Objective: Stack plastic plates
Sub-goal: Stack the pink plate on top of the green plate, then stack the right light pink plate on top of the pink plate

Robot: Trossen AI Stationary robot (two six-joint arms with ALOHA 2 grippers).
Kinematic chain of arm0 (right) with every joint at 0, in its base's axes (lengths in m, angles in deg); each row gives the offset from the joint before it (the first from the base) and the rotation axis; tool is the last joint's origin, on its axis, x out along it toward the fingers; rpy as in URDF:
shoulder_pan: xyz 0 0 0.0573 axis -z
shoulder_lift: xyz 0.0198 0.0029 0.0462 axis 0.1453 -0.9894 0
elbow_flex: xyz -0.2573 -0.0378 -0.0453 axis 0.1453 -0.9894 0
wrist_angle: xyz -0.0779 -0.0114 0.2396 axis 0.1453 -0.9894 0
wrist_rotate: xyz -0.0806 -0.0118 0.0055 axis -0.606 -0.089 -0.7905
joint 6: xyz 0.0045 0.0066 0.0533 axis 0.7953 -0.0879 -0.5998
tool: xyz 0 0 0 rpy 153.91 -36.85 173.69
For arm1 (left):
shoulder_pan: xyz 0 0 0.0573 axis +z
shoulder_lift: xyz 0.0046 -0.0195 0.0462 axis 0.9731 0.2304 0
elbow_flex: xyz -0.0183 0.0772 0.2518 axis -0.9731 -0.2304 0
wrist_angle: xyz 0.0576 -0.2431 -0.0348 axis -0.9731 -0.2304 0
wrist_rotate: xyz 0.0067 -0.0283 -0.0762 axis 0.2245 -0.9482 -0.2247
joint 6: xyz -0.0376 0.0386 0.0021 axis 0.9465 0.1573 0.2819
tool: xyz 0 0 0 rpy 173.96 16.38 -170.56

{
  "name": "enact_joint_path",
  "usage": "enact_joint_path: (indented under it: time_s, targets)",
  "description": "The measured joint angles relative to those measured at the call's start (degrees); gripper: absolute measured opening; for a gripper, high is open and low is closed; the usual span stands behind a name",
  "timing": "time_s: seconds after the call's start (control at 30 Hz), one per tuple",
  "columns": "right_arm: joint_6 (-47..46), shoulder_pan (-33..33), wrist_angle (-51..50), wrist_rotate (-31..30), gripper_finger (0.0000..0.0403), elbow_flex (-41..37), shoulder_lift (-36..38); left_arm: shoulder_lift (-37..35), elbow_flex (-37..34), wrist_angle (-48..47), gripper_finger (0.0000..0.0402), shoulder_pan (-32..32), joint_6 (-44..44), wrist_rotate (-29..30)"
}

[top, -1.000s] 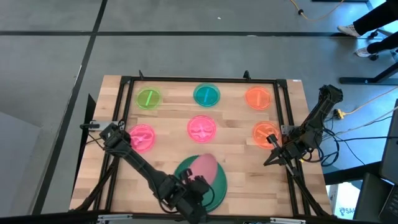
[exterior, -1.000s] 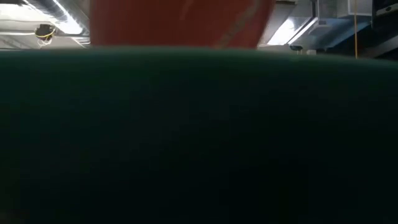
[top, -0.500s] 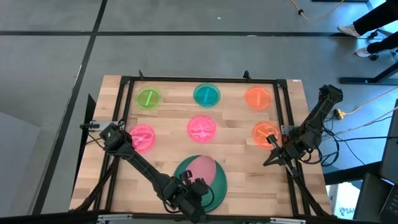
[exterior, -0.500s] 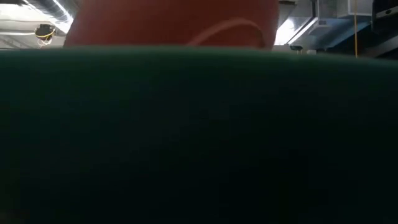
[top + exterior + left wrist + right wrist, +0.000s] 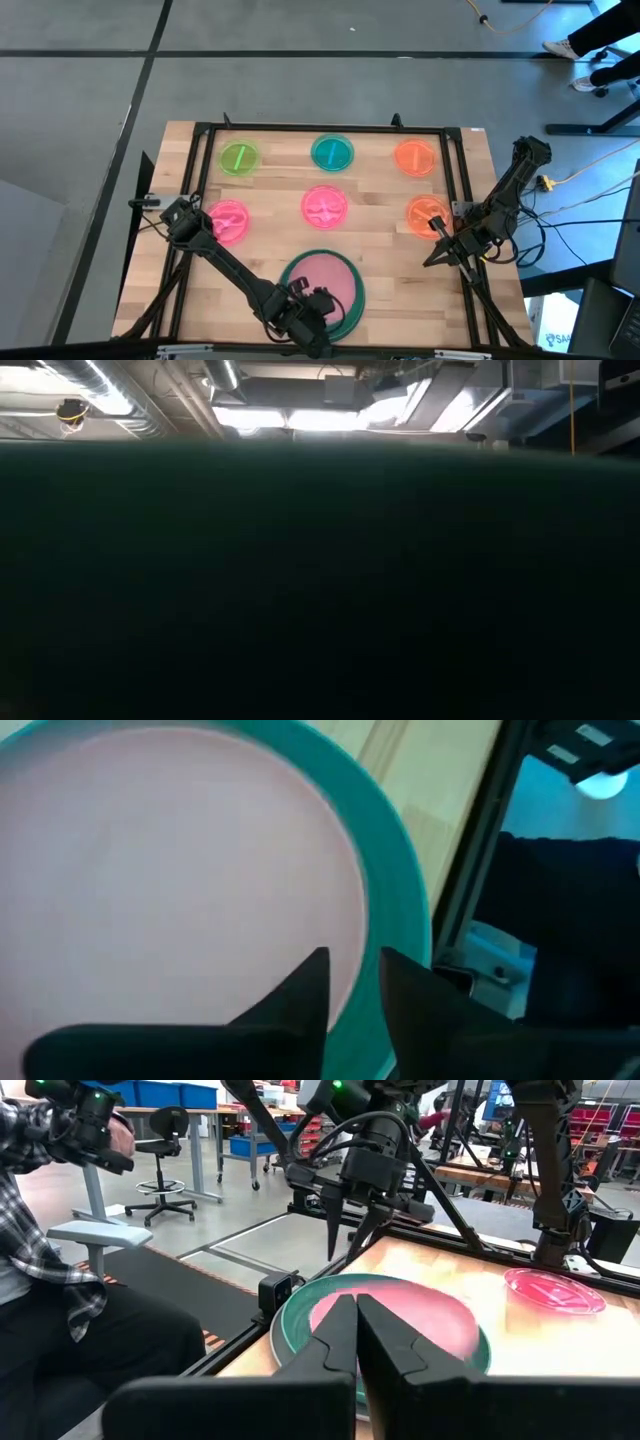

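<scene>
A large pink plate [image 5: 323, 278] lies flat inside a large dark green plate [image 5: 350, 308] at the table's near edge. The green plate's wall [image 5: 320, 580] fills the low view. No grey plate shows. Six small translucent plates sit flat farther back: lime green [image 5: 238, 158], teal [image 5: 332, 153], two orange [image 5: 415, 156] [image 5: 428, 213] and two pink [image 5: 325, 205] [image 5: 228, 220]. My left gripper [image 5: 305, 312] is open. It hovers over the near rim of the stacked pair [image 5: 352, 960], fingers pointing down [image 5: 350, 1240]. My right gripper [image 5: 437, 255] waits shut at the table's right edge [image 5: 356, 1305].
A black metal frame [image 5: 320, 128] runs around the wooden table top. Bare wood lies between the small plates and on both sides of the green plate. A seated person in a plaid sleeve [image 5: 40, 1230] is beyond the table's near edge.
The large pink plate stood tilted, its near edge raised at my left gripper. It has dropped flat into the dark green plate and no longer rises above the green rim in the low view. My left gripper has shifted slightly toward the near edge.
</scene>
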Motion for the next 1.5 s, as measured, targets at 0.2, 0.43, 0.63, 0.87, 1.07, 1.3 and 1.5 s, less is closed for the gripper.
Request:
enact_joint_path:
  time_s: [0.2,0.43,0.63,0.87,1.07,1.3,1.5]
  targets:
    - [0.0,0.0,0.0,0.0,0.0002,0.0,0.0,-0.1,0.0,2.4,0.0102,0.6,-0.1,-2.9]
    - [0.0,0.0,0.0,0.0,0.0002,0.0,0.0,-0.2,0.0,3.3,0.0102,1.9,-0.6,-2.0]
    - [0.0,0.0,0.0,0.0,0.0002,0.0,0.0,-0.2,0.0,3.3,0.0102,4.2,-2.1,5.7]
    - [0.0,0.0,0.0,0.0,0.0002,0.0,0.0,-0.3,0.0,3.3,0.0102,8.0,-4.2,10.2]
    - [0.0,0.0,0.0,0.0,0.0002,0.0,0.0,-0.2,-1.0,4.5,0.0128,12.0,-9.7,10.4]
    - [0.0,0.0,0.0,0.0,0.0002,0.0,0.0,-0.1,-3.4,4.8,0.0157,15.9,-13.8,11.1]
    - [0.0,0.0,0.0,-0.1,0.0002,0.0,0.0,-0.1,-7.6,7.2,0.0158,18.5,-14.1,12.1]
